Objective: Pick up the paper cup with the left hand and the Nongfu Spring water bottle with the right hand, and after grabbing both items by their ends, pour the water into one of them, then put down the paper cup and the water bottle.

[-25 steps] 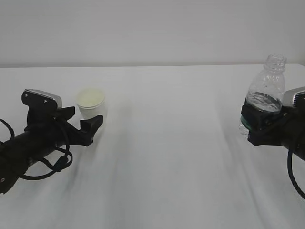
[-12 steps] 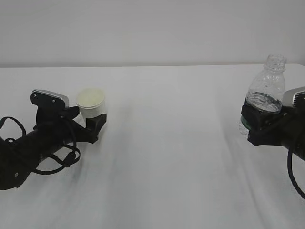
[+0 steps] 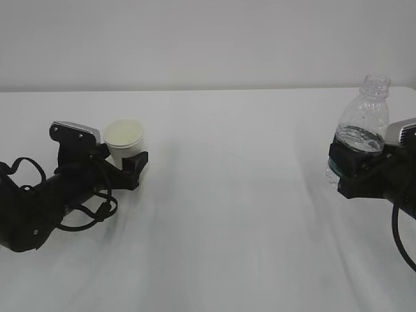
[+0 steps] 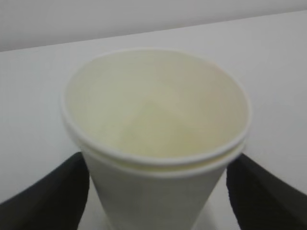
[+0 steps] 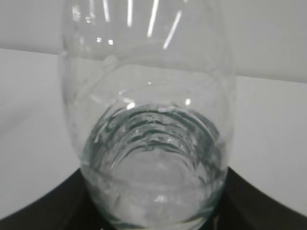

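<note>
Bottle in hand, cup not yet gripped

At the right edge of the white table (image 3: 221,214), the right hand (image 3: 354,170) had its fingers closed around the lower body of the Nongfu Spring water bottle (image 3: 361,127), which was upright and uncapped. Whether its base was off the surface could not be told. The water (image 5: 153,143) filled only the lower part of the bottle, level and undisturbed.

Far over on the left, the paper cup (image 3: 124,140) stood upright on the table, well apart from the bottle, and looked empty. The left hand (image 3: 123,168) lay low beside it, its fingers (image 4: 53,191) spread wide on either side of the cup's lower wall, with a visible gap on each side in the wrist view.

By my judgement, the bottle grasp was done and the cup grasp was only half made. Closing on the cup, lifting it, bringing both items together, pouring and setting both down were all left to do
</note>
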Controlling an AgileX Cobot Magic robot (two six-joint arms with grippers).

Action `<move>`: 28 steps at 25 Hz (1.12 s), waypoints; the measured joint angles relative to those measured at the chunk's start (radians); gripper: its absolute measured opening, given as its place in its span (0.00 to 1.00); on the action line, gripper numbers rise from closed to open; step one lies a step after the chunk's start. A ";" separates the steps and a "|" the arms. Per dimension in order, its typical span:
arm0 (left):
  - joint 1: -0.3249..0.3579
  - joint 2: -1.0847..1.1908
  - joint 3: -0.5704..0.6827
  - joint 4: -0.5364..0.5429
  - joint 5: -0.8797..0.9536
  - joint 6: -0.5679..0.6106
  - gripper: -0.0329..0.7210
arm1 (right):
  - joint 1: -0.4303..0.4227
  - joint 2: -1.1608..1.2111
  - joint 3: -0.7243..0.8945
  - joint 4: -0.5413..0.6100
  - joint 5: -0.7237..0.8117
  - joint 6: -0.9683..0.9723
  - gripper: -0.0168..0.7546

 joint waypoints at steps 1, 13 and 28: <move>0.000 0.000 -0.006 0.000 0.000 0.000 0.90 | 0.000 0.000 0.000 0.000 0.000 0.000 0.55; 0.000 0.057 -0.074 -0.008 0.000 0.000 0.87 | 0.000 0.000 0.000 0.000 0.000 0.000 0.55; 0.000 0.067 -0.096 -0.008 0.000 0.000 0.82 | 0.000 0.000 0.000 0.000 0.000 0.000 0.55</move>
